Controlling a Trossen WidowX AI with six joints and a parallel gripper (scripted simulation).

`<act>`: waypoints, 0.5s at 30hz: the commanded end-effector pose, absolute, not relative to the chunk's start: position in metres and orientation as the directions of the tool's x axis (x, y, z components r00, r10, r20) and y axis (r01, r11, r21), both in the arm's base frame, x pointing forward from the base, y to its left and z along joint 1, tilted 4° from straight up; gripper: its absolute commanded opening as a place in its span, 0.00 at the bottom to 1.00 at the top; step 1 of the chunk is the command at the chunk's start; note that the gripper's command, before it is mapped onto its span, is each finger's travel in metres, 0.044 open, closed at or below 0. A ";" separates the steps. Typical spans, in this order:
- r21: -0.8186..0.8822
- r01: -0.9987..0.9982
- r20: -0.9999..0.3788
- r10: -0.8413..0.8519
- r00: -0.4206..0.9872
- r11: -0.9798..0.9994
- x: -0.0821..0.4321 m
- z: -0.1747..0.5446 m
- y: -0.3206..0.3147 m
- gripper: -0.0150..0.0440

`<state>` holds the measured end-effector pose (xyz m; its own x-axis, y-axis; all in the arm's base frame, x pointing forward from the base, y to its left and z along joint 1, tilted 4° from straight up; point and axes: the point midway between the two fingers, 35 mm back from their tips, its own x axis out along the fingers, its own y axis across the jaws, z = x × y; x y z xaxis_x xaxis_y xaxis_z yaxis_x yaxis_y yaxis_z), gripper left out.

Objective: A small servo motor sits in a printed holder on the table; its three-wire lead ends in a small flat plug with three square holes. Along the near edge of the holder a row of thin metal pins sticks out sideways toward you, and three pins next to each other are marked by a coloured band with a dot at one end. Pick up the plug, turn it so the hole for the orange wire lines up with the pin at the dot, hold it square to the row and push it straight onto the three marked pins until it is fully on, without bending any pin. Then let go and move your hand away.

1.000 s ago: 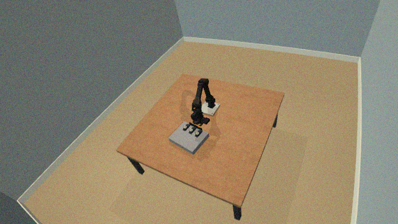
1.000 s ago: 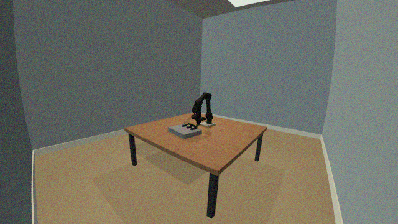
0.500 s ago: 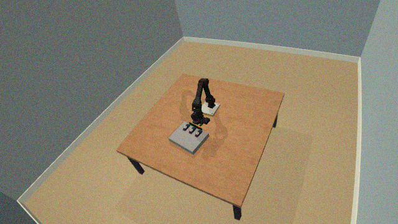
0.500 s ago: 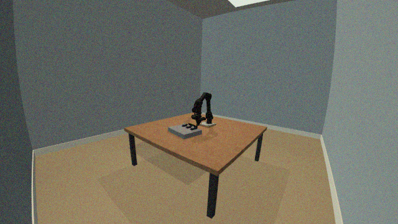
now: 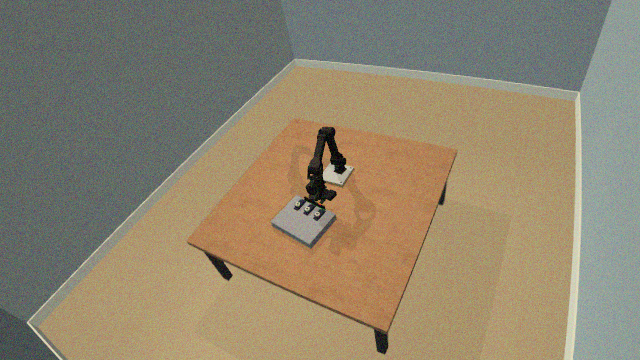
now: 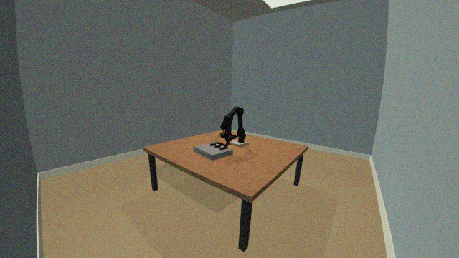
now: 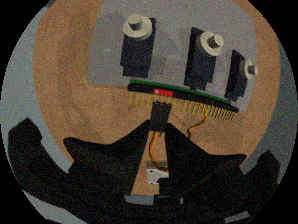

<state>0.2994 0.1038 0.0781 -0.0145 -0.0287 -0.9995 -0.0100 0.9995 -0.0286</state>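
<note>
Black fingers of the robot's gripper (image 5: 315, 202) (image 6: 227, 144) (image 7: 157, 124) pinch a small flat black plug (image 7: 160, 117). Its front is at the thin gold metal pins (image 7: 197, 108), below the red band (image 7: 163, 93) with a pale dot. I cannot tell how far on it is.

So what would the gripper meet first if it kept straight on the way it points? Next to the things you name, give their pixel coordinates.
The plug (image 7: 160, 117) in the gripper (image 7: 157, 124) (image 5: 320, 202) would likely meet the pin row (image 7: 192, 106) first, around the red band (image 7: 164, 93); depth is unclear.

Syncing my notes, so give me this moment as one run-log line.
end effector: shut on plug | plug: at pins, under red band | seating: unclear
</note>
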 end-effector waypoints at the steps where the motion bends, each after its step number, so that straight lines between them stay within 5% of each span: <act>1: -0.028 -0.017 -0.999 -0.028 -0.015 0.999 0.303 0.078 0.104 0.25; 15: -0.028 -0.017 -0.999 -0.029 -0.015 0.999 0.312 0.078 0.103 0.25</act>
